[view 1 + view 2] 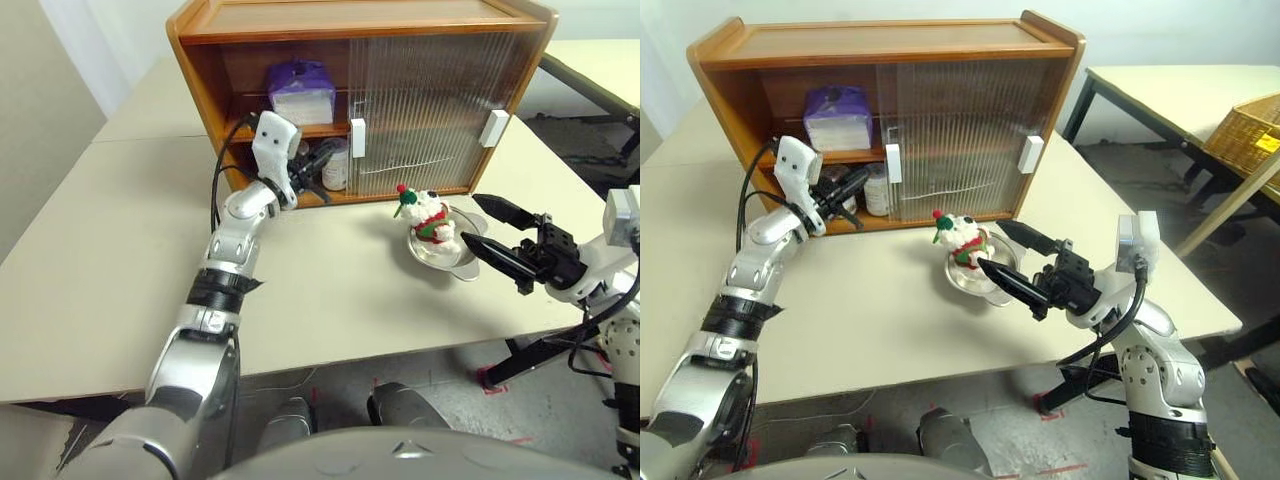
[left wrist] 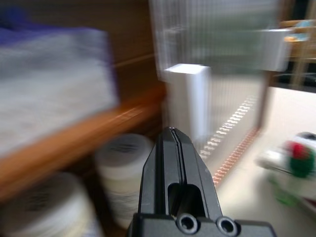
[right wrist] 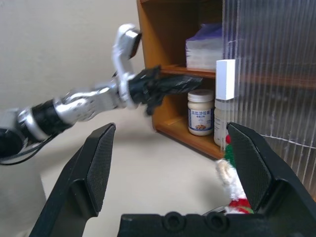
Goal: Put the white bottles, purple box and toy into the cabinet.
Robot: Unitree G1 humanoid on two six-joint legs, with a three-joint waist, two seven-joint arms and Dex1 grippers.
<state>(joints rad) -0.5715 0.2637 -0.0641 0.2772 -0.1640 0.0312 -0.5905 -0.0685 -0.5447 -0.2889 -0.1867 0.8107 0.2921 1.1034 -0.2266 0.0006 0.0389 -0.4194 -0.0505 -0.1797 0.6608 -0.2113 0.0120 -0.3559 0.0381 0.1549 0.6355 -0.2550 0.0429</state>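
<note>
Cabinet [image 1: 300,25] has its left side open: purple box [image 1: 302,92] sits on the upper shelf, both bottles [image 2: 123,168] on the lower one. Only the toy [image 1: 428,217] is left, lying in a steel bowl [image 1: 470,262] on the table [image 1: 120,250] in front of the doors. Left gripper [image 1: 318,165] is closed and empty at the cabinet mouth; right gripper [image 1: 498,236] is spread wide just beside the toy, but I'd say next it stays put, still open, while the left one moves right toward the toy.

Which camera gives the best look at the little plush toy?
The left eye view: the toy sits whole and unblocked in the steel bowl. The right eye view shows it much the same. The left wrist view blurs it at the edge; the right wrist view catches part of it.
</note>
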